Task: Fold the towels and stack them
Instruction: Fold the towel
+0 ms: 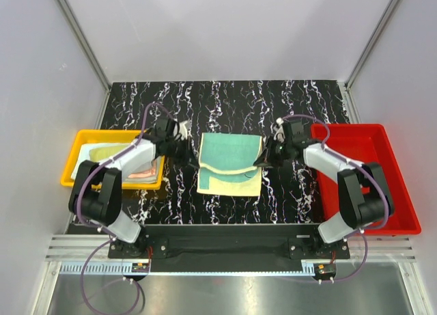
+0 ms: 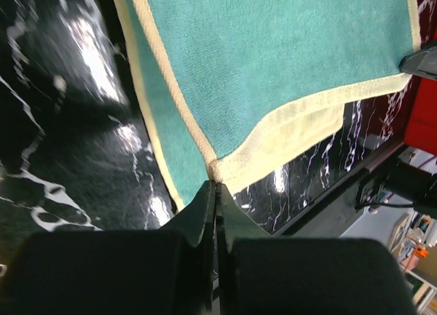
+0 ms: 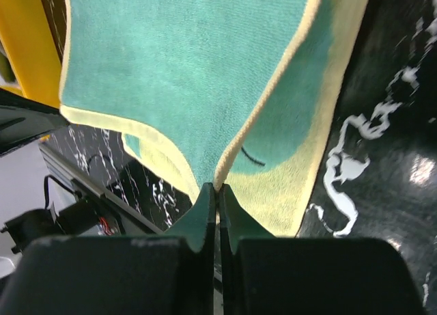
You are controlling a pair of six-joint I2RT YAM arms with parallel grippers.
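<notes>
A teal towel [image 1: 229, 154] with yellow borders lies at the middle of the black marbled table, its upper layer partly folded over a yellow underside. My left gripper [image 1: 186, 152] is at its left edge and is shut on a towel corner [image 2: 216, 170]. My right gripper [image 1: 263, 161] is at the right edge, shut on the towel's yellow hem [image 3: 225, 171]. The upper layer stretches between the two grippers. The teal face takes up much of the upper part of the left wrist view [image 2: 273, 55] and the right wrist view [image 3: 184, 69].
A yellow tray [image 1: 102, 134] at the left holds folded towels [image 1: 102, 154], one yellow-green and one pinkish. A red tray [image 1: 382, 185] stands at the right. Grey walls enclose the table on three sides.
</notes>
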